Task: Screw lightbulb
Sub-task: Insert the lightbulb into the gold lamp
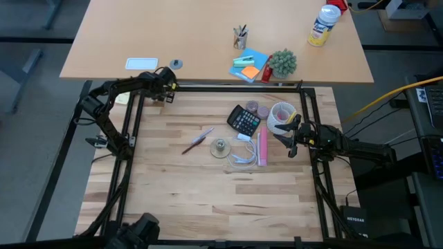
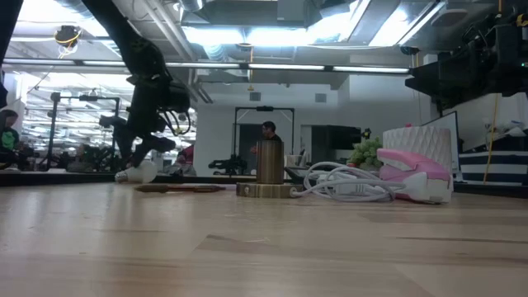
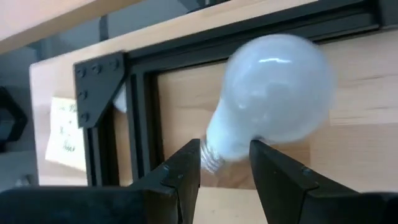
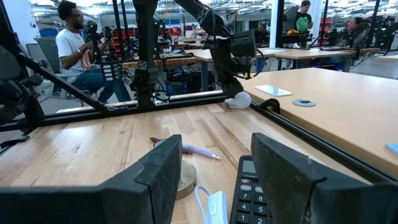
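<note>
The frosted-white lightbulb (image 3: 273,93) lies at the table's far left corner, beside the black frame rail; it also shows in the low view (image 2: 136,173) and the right wrist view (image 4: 239,99). My left gripper (image 3: 225,155) reaches down over it and is shut on it. A brass-coloured socket on a round disc (image 1: 219,146) stands mid-table, with a looped white cord (image 1: 242,158) beside it. My right gripper (image 1: 291,138) is open and empty, at the table's right by the calculator (image 1: 243,121). My left gripper pinches the lightbulb's narrow neck (image 3: 233,140), just above the silvery screw base (image 3: 214,163), between its two fingers. The fingers come from above, slanting down, and lie across the bulb. The bulb lies on its side at table level, round glass end pointing away from the fingers.
A pen (image 1: 197,140) lies left of the socket. A pink-and-white tool (image 1: 262,149) and a tape roll (image 1: 280,114) lie near my right gripper. The black frame rail (image 3: 140,112) runs close behind the bulb. The near half of the table is bare wood (image 1: 221,200).
</note>
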